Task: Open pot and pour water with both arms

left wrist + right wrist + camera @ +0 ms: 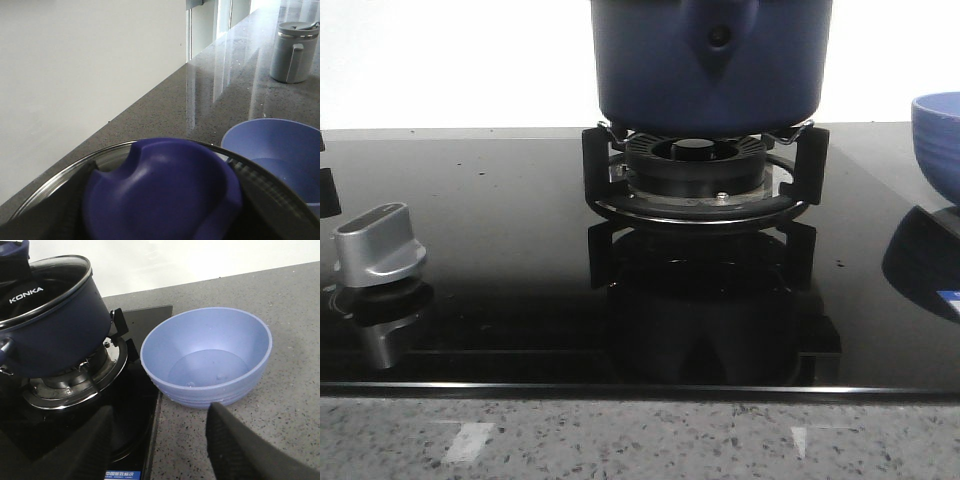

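Note:
The dark navy pot (712,60) stands on the burner grate (705,180), its teardrop handle mount facing me. In the right wrist view the pot (55,335) wears a glass lid (47,282) with a metal rim. In the left wrist view my left gripper (162,200) has its dark fingers (45,205) pressed on both sides of the lid's blue knob (160,190). My right gripper (161,410) is open and empty, low over the hob's edge, in front of the light-blue bowl (207,357). Neither gripper shows in the front view.
The black glass hob (500,230) has a silver control knob (380,245) at the left. The light-blue bowl (938,140) sits on the speckled grey counter (280,290) right of the pot. A grey lidded jug (295,50) stands further along the counter beyond the bowl.

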{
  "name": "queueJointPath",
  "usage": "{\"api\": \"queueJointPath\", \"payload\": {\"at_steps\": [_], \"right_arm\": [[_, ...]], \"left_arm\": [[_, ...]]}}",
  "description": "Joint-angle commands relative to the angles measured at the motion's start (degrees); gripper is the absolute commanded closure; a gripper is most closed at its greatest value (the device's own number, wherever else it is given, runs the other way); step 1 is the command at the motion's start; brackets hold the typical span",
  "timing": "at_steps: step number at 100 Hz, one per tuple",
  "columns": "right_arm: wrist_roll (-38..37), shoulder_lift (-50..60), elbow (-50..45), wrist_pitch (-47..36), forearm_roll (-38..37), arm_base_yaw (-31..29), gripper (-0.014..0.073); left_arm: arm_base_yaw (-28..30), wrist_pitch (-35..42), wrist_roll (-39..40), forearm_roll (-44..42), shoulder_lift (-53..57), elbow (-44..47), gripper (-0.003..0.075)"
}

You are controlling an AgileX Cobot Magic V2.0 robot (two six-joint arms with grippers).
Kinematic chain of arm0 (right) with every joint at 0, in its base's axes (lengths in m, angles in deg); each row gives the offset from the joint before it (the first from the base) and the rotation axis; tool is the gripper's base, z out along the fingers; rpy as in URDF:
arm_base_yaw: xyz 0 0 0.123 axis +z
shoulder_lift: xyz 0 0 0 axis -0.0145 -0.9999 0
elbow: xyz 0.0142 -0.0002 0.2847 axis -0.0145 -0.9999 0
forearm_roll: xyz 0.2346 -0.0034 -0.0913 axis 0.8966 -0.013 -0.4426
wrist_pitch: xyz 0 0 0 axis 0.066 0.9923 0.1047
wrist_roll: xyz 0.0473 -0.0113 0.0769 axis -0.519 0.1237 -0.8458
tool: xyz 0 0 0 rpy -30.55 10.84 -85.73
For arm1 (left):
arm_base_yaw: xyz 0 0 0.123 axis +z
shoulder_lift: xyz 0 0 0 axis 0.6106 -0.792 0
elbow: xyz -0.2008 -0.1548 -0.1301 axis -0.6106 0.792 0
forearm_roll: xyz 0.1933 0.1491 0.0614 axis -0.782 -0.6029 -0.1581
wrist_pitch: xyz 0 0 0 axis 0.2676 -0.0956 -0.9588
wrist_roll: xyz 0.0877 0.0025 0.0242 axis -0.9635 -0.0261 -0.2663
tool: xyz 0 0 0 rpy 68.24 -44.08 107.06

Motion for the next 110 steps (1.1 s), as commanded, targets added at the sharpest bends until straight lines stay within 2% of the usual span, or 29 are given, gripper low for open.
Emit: {"api": "queueJointPath", "payload": {"at_steps": [1,30,50,81,100,110], "right_arm": [[0.5,-1.2,1.7,-4.3,0.6,0.0,0.0220],[0.5,-1.2,2.1,-4.6,0.6,0.0,0.0220],[-2.8,-4.4,7.0,-3.5,0.6,0.0,0.0220],[-6.2,-22.7,24.8,8.6,0.6,0.0,0.0220],[-7.7,-35.8,32.6,15.3,-2.1,-1.8,0.0220],[-8.6,-40.3,35.0,16.2,-2.4,-3.8,0.0220]], "left_arm": [[-0.4,-4.0,1.5,4.8,3.6,-3.9,0.0470],[0.6,-3.7,4.9,4.8,4.6,-6.6,0.0470],[4.7,-5.4,12.4,1.6,7.7,-6.6,0.0470],[10.3,-11.3,21.1,-15.1,14.7,-6.6,0.0470],[11.1,-13.2,25.0,-20.7,18.9,-6.5,0.0467],[11.1,-13.2,25.5,-21.8,20.8,-6.1,0.0466]]}}
